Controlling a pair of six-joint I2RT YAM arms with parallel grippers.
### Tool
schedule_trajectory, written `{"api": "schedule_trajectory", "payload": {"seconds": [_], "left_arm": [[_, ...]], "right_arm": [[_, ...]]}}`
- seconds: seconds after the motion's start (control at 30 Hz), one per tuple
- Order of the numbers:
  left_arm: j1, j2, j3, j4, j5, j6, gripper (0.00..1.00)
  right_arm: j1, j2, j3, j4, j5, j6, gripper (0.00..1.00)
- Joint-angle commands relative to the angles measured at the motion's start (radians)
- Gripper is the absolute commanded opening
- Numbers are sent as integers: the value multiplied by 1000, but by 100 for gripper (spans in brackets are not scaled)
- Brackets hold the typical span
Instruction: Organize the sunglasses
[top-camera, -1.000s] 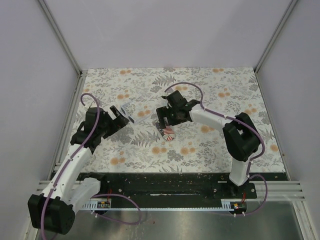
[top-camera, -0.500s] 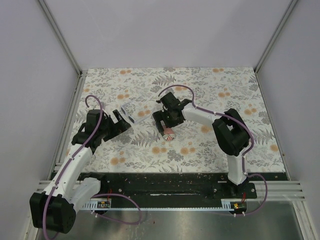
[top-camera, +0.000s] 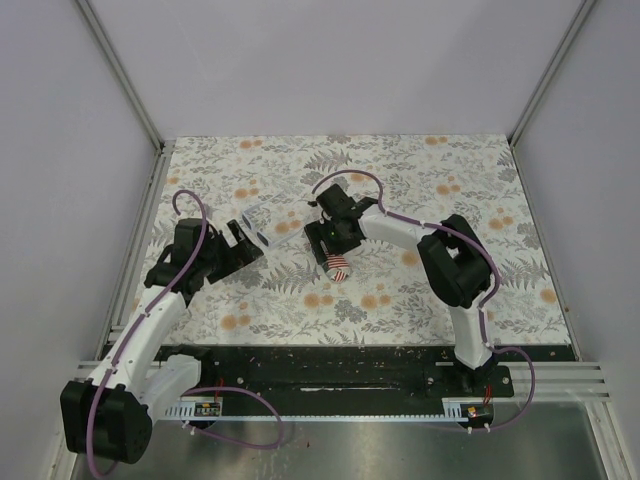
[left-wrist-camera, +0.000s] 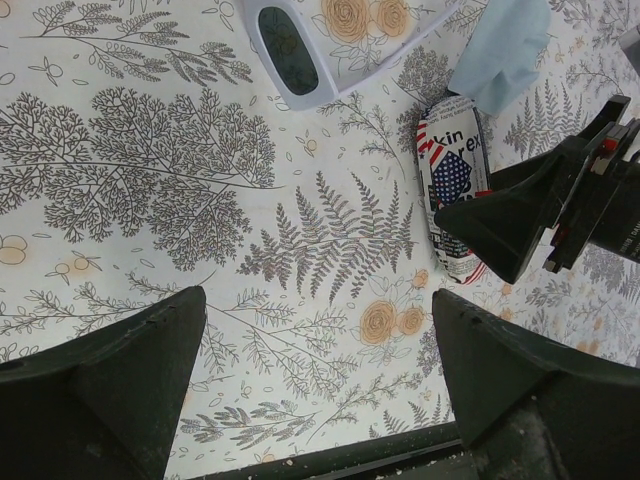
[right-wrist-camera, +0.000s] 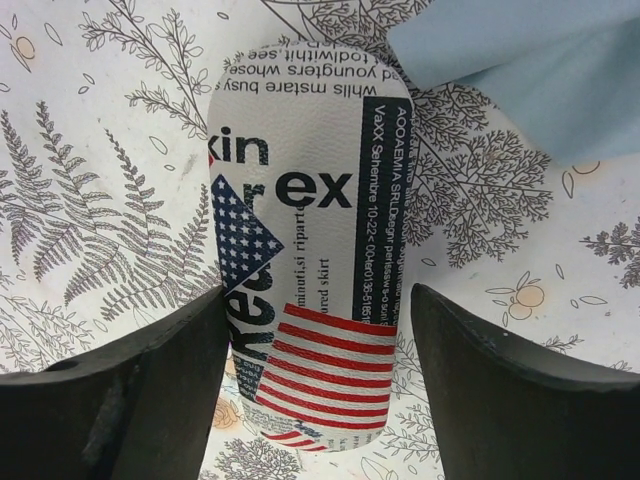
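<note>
Your right gripper (right-wrist-camera: 318, 300) astride the case (right-wrist-camera: 300, 180): fingers apart, not clamped.
Your left gripper (left-wrist-camera: 318, 298) gapes empty; sunglasses (left-wrist-camera: 290, 50) lie beyond its tips, untouched.

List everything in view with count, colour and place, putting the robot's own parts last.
sunglasses: one pair, whitish frame with dark lenses, on the table ahead of the left arm
case: one, oval, stars-and-stripes with black print, mid-table between the right fingers
cloth: one, light blue, at the case's far end
table cover: one, white with grey ferns and orange flowers, under everything
left arm: one, white and black with purple cable, near left
right arm: one, same colours, near right
left fingers: two, black, open over bare table short of the sunglasses
right fingers: two, black, open, one either side of the case
</note>
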Motion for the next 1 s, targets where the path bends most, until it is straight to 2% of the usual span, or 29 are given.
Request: {"api": "schedule_trajectory", "payload": {"seconds": [0.0,0.1,0.2,0.27,0.33,0.4,0.5,0.6,0.67,0.7,0.77,0.97], "left_arm": [[7,5,17,28,32,11,99],[7,7,17,25,36,19,99],[7,14,21,27,75,42,99],[9,10,17,51,123,54,99],[7,-9,17,82,176,54,99],[7,-36,15,122,236,44,99],[7,-79,5,213,337,4,99],[7,-90,-14,348,446,-71,99],[5,-79,-40,488,525,-160,99],[1,-69,-49,560,551,-203,99],[-20,-41,-52,690,569,-272,99],[-142,52,44,725,484,-286,99]], "right_arm": [[12,11,45,-16,7,-17,75],[11,1,44,-16,-2,-13,67],[-9,-70,25,16,-102,36,63],[-61,-128,-19,97,-293,122,57],[-150,-194,-115,262,-486,263,55],[-244,-257,-238,513,-681,460,55],[-333,-306,-404,1085,-884,833,55],[-365,-263,-484,1655,-947,1205,55],[-370,-185,-489,2010,-935,1468,53],[-370,-141,-475,2087,-920,1556,52],[-361,-137,-469,2085,-917,1560,49],[-358,-202,-487,2079,-915,1555,50]]}}
